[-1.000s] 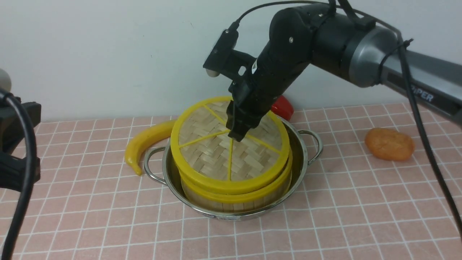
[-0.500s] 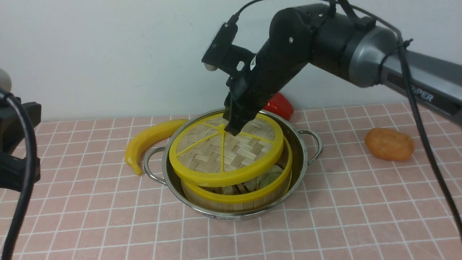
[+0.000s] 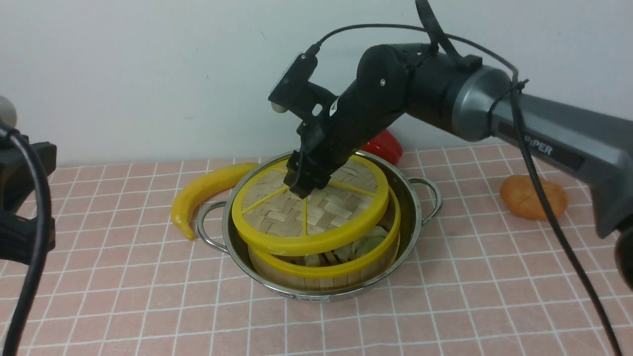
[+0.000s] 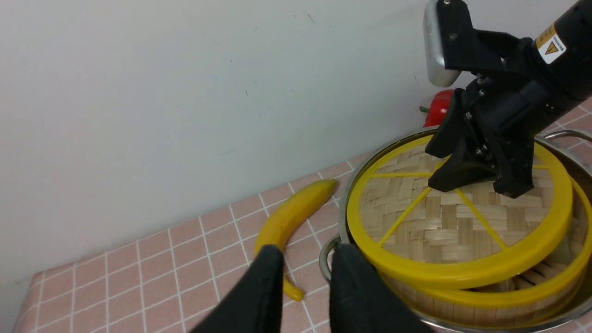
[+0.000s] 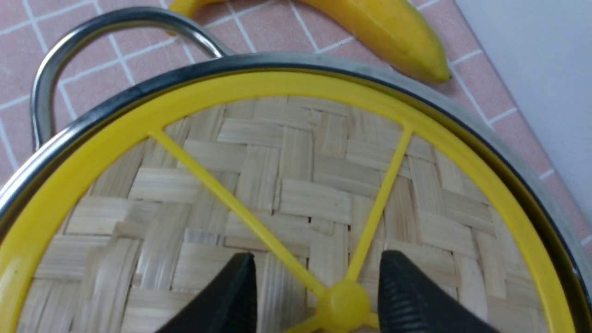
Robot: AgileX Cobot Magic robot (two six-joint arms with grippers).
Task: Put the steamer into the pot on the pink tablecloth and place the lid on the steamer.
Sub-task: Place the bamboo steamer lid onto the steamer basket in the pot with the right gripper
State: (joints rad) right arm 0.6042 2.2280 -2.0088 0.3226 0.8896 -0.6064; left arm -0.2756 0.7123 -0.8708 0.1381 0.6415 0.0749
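The steel pot (image 3: 414,200) stands on the pink tablecloth (image 3: 445,296) with the bamboo steamer (image 3: 324,281) inside it. On the steamer the woven lid (image 3: 277,213) lies askew, tilted and shifted left, so pale buns (image 3: 367,242) show at the front right. My right gripper (image 3: 304,190) hovers open just over the lid's centre. In the right wrist view its fingers (image 5: 393,277) stand either side of the yellow knob (image 5: 342,300) without touching it. My left gripper (image 4: 303,252) hangs open and empty, left of the pot.
A yellow banana (image 3: 207,190) lies against the pot's left handle. A red pepper (image 3: 388,147) sits behind the pot by the wall. An orange lump (image 3: 529,200) lies at the right. The left arm's dark body (image 3: 20,217) fills the left edge.
The lid came down from its raised, steeper tilt to rest askew on the steamer. The right gripper then opened off the knob and shifted slightly left.
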